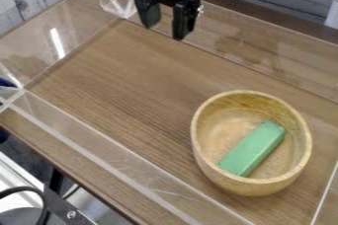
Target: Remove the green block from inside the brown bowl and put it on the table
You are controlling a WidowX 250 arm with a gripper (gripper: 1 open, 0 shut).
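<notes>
Hanging at the far edge of the surface [119,91], the black end effector [166,18] pointed downward with its two fingers [150,14] spread apart and a plain gap between them. We saw nothing held in that gap, and the fingertips touched neither the wood nor any object. We could not tell how high the tips stood over the wood, since the single view looked down at a slant.

We found the green block [252,150] lying flat inside the brown bowl [251,141], set on a diagonal across the bowl's floor, one end near the upper right of the hollow and the other toward the lower left. It stayed below the thick rim. The bowl sat in the near right corner, well apart from the end effector and close to the clear acrylic wall [93,145] along the near side.

Low transparent walls bordered the wood-grain surface on the sides we could see; the far wall passed just behind the end effector, with a folded clear piece [121,5] standing beside it on the left. Between the end effector and the bowl the wood lay bare, and a wide stretch of open wood also ran to the left of the bowl.
</notes>
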